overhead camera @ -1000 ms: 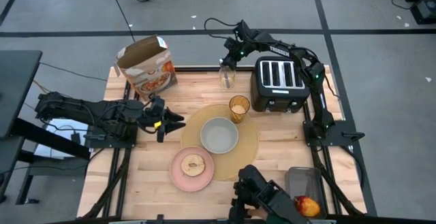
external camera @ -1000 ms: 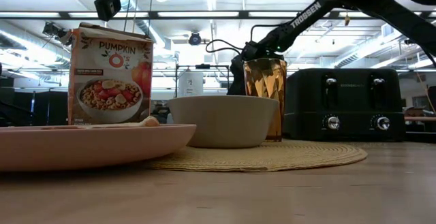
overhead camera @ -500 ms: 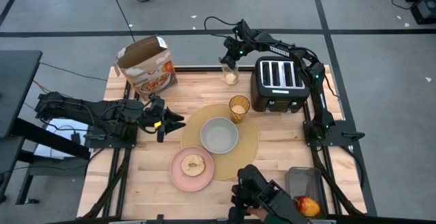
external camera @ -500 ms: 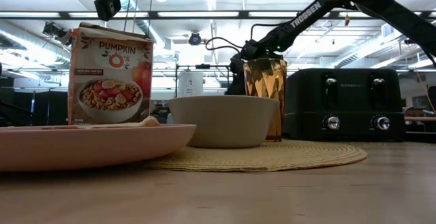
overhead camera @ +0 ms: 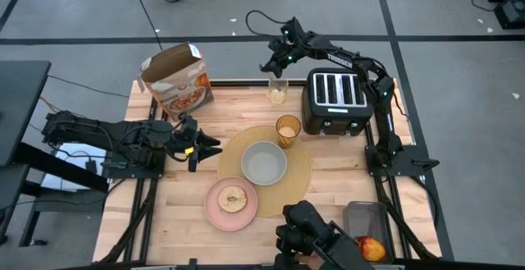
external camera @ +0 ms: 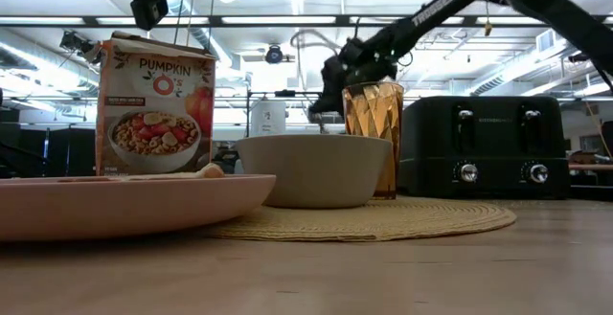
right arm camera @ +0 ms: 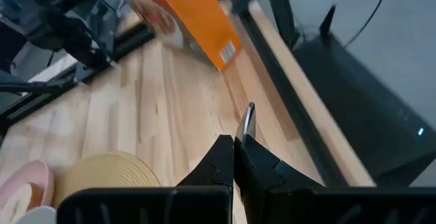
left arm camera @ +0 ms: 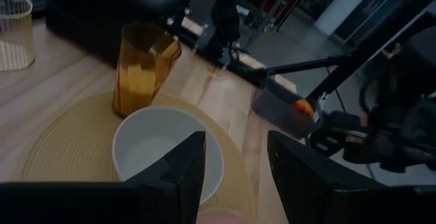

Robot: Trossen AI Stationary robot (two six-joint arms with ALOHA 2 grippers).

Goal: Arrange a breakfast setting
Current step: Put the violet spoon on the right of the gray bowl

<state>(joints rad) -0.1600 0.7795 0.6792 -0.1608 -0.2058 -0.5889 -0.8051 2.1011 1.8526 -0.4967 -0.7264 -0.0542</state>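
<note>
The right end effector (right arm camera: 235, 142) was closed on a thin shiny piece of metal (right arm camera: 247, 118), which I judged to be the spoon. Only its metal end stood out between the fingertips, and no blue handle could be seen. One second before, this end effector was partly open and low over the clear glass (overhead camera: 277, 94) at the far edge of the worktop (overhead camera: 180, 221), just beside the black toaster (overhead camera: 335, 98). Now it had shut and risen above that glass, toward the far edge. In my judgement the spoon had just been taken out of the glass and was ready to be carried to the setting.

The rest had not moved. The grey bowl (overhead camera: 263, 162) sat on the round tan placemat (overhead camera: 299, 176), and the amber tumbler (overhead camera: 288, 129) stood at the mat's far edge, near the toaster. The pink plate (overhead camera: 215, 208) with the bagel half (overhead camera: 234, 199) lay at the near left of the mat, its edge over the mat's rim. The red apple (overhead camera: 371, 248) was well apart from the mat at the near right, not yet placed. The orange cereal box (overhead camera: 176, 81) stood at the far left.

The left end effector (overhead camera: 209, 147) waited left of the placemat, its fingers apart and holding nothing.
</note>
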